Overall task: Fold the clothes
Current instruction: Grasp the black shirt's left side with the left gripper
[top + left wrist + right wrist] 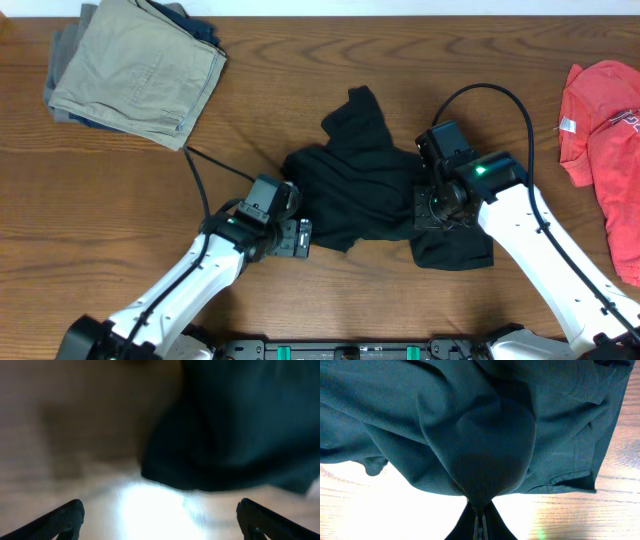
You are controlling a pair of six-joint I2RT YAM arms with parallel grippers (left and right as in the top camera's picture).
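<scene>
Right wrist, black garment (470,425) pinched in closed right end effector (479,517)

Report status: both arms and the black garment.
Right jaws shut on black garment, bunched mid-table. Left jaws open, empty, at its edge. Khaki trousers, red shirt well clear.

My overhead camera looks straight down on the brown wooden table (330,40); my left wrist camera faces low across it, close to the black soft-fabric garment (360,190); my right wrist camera hangs higher; all three share that garment.
</scene>
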